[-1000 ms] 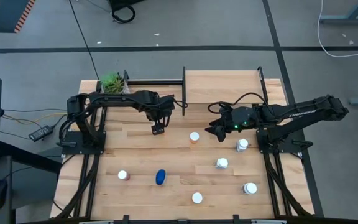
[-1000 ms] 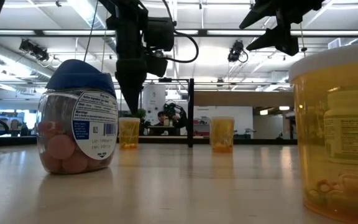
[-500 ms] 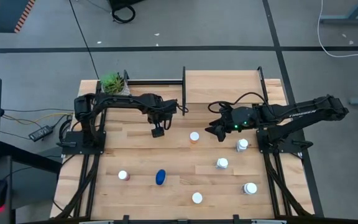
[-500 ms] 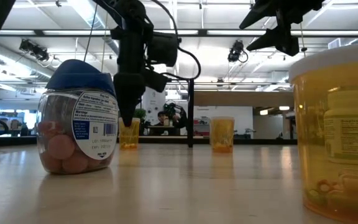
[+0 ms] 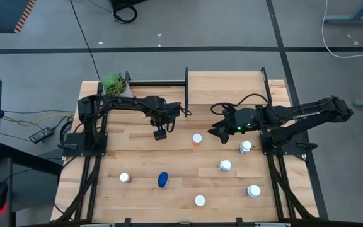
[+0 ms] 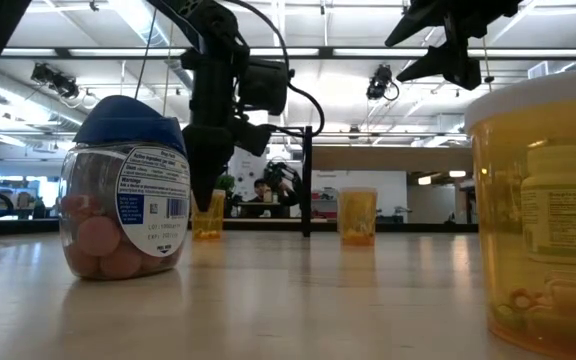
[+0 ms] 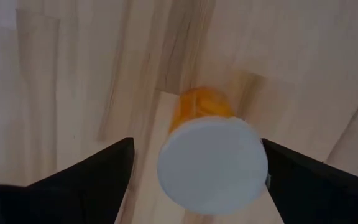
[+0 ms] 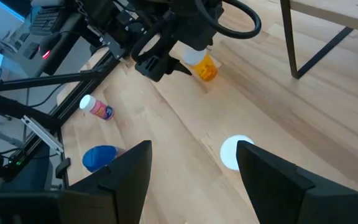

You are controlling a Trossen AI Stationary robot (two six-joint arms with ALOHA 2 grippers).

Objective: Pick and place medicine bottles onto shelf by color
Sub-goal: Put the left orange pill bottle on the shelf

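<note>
left pincer spread wide astride orange bottle, bare tabletop round it.

The left gripper points down at the wooden tabletop, its two dark fingers spread wide. Between them stands an orange pill bottle with a white cap. The round cap faces the camera and hides most of the body, so only a band of orange shows past its far edge. There is a clear gap between the cap and one finger; the other finger sits right at the cap's rim, and contact there cannot be told. The wood beyond is pale planks with darker grain lines and board joints.
</note>
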